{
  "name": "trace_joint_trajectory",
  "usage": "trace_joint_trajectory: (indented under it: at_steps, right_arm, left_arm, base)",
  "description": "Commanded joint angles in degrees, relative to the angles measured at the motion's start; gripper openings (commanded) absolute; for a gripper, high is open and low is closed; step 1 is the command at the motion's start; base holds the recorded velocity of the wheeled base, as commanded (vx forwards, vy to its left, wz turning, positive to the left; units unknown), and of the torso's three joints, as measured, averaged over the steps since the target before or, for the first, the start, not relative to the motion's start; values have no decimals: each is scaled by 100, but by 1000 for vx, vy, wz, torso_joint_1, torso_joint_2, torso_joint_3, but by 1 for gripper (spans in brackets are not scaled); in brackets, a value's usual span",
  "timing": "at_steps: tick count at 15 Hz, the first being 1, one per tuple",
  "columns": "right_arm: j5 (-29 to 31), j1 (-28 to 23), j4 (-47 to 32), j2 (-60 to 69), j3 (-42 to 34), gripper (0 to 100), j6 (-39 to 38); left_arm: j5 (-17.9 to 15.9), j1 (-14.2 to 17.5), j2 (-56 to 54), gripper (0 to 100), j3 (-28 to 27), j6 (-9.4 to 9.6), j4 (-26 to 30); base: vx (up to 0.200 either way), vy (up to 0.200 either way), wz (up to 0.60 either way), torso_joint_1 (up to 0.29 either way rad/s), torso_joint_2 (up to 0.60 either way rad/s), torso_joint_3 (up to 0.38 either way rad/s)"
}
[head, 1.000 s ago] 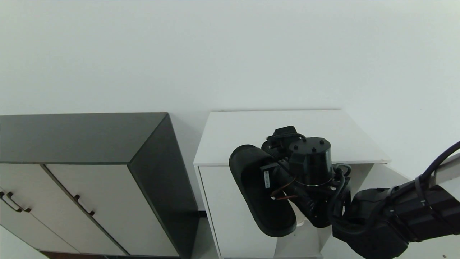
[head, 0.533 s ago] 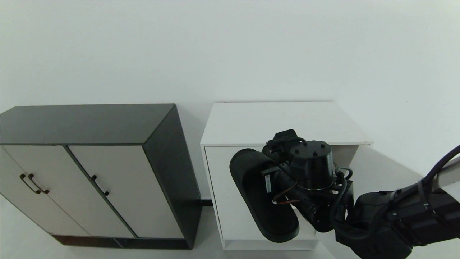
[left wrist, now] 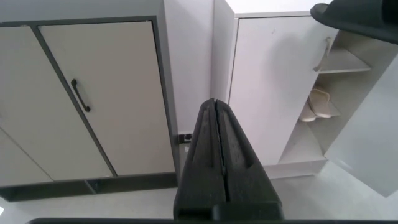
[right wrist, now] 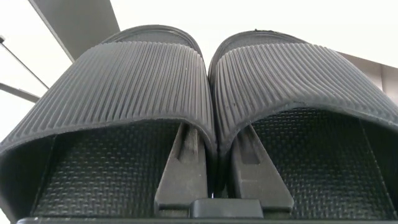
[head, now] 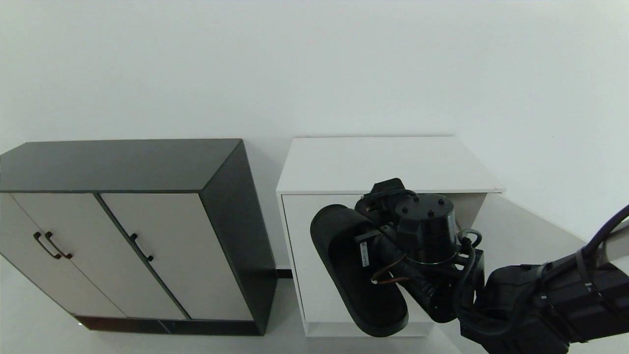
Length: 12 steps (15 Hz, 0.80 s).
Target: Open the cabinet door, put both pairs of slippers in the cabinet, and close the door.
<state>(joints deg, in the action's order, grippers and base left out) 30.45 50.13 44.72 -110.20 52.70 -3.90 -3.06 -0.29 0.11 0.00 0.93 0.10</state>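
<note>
The right gripper [right wrist: 210, 155] is clenched on the black slippers [right wrist: 149, 93], one finger under each strap, squeezing the adjoining sides so both travel as one pair. Beyond it stands the white cabinet [head: 373, 162], already open, with beige slippers [left wrist: 320, 104] shelved inside. The left gripper [left wrist: 216, 137] is closed on nothing, likely parked aside.

floor [head: 29, 334]: dark cabinet [head: 123, 162], white cabinet [head: 383, 162] side by side | inner shelf [left wrist: 336, 112]: beige slippers [left wrist: 320, 104]
</note>
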Motion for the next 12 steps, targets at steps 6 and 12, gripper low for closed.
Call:
trace_joint_trajectory:
  at_steps: [6, 12]
  right_arm:
    - [-4, -3, 28, -1, -49, 0, -14]
    - [-48, -21, 108, -107, -164, 0, -14]
  left_arm:
    - [-2, 3, 7, 0, 0, 13, -1]
    - [-2, 3, 7, 0, 0, 22, -1]
  base:
    - [0, 0, 0, 0, 0, 0]
    - [0, -133, 0, 0, 3, 2]
